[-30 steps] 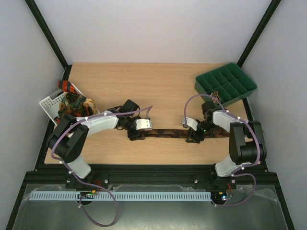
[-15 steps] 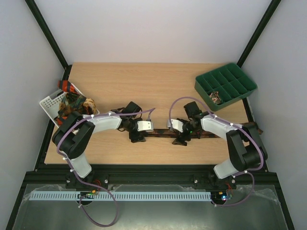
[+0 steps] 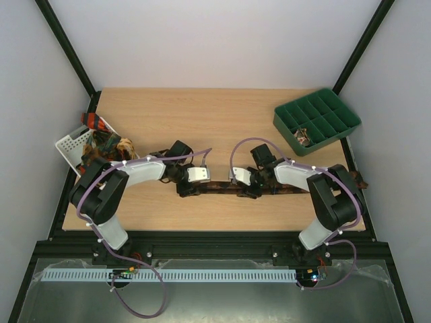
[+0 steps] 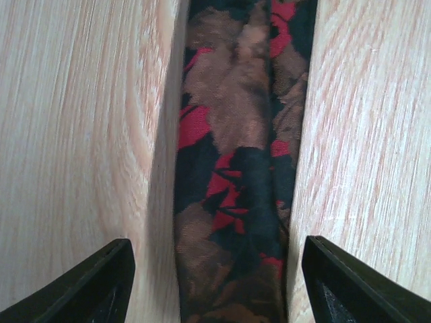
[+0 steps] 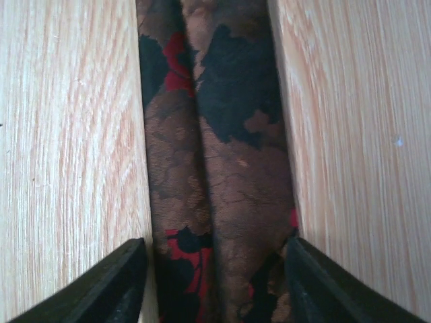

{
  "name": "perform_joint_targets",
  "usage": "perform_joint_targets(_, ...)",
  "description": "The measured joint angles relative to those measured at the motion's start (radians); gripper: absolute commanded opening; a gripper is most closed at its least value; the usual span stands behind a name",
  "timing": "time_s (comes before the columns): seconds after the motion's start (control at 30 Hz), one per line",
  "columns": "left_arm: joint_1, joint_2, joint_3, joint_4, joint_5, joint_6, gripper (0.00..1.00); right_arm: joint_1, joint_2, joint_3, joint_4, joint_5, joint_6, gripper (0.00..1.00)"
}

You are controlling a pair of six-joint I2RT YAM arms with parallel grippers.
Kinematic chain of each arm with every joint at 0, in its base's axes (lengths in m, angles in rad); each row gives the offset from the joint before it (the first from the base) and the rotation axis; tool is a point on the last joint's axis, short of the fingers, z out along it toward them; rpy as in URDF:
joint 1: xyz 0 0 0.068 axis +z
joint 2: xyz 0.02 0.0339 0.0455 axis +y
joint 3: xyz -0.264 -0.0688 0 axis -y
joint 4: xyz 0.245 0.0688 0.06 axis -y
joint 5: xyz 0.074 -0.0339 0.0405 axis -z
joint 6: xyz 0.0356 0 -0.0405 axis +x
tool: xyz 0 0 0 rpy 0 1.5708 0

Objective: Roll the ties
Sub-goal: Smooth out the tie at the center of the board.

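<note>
Progress: no rolling shows on the tie in hand. The dark brown tie [image 3: 219, 190], blotched red and black, lies flat and full length across the lower middle of the top view, on the table [image 3: 222, 121]. It runs from under the left tool [image 3: 188, 189] rightward past the right tool [image 3: 248, 190] and on to the table's right edge; no coil visible at either end. Judged: at the start of the roll, all of it left to do. Arms: bases at the bottom edge, elbows swung outward, forearms turned in toward centre frame, both tools low over the tie with a short bare stretch of cloth between them. Left wrist view: left tool [image 4: 217, 245] wide open, fingers [image 4: 94, 286] in the two lower corners, tie [image 4: 232, 182] up the middle, wood showing between cloth and each finger; nothing held. Right wrist view: right tool [image 5: 215, 243] open less far, fingers [image 5: 101, 286] just beside the edges of the tie [image 5: 215, 134]; contact cannot be told, no grip seen. Farther back, at the left edge: white basket [image 3: 67, 145] with more ties [image 3: 108, 142] heaped in it, none rolled as far as I can see. Upper right: green tray [image 3: 289, 133]; one cell holds a small patterned thing, too small to name.
</note>
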Motion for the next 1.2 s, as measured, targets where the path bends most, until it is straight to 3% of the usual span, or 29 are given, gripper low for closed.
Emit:
perform_joint_targets(0.23,0.0,-0.002,-0.034,0.02,-0.002,0.009,0.4,0.003,-0.049,-0.068,0.074,0.009,0.021,0.41)
perform_joint_targets(0.37,0.0,-0.008,-0.051,0.051,-0.004,0.01,0.35,0.006,-0.098,-0.119,0.122,0.042,0.032,0.37)
perform_joint_targets(0.43,0.0,-0.015,-0.06,0.059,-0.005,0.01,0.38,0.006,-0.114,-0.134,0.134,0.058,0.035,0.48)
perform_joint_targets(0.5,-0.002,-0.023,-0.068,0.062,-0.006,0.013,0.49,0.006,-0.128,-0.141,0.135,0.073,0.041,0.7)
perform_joint_targets(0.57,-0.002,-0.034,-0.08,0.065,-0.008,0.016,0.61,0.005,-0.141,-0.142,0.124,0.085,0.048,0.82)
perform_joint_targets(0.77,-0.002,-0.066,-0.096,0.053,0.0,0.021,0.74,-0.011,-0.15,-0.129,0.057,0.082,0.042,0.86)
perform_joint_targets(0.9,-0.002,-0.039,-0.074,0.035,0.003,0.017,0.69,-0.03,-0.093,-0.077,0.009,0.065,0.038,0.76)
perform_joint_targets(1.07,-0.002,0.023,-0.011,0.027,0.011,0.017,0.5,-0.074,-0.026,-0.023,-0.028,0.007,0.013,0.55)
perform_joint_targets(1.2,-0.005,0.045,0.015,0.023,0.013,0.008,0.36,-0.11,-0.019,-0.02,-0.034,-0.015,-0.024,0.47)
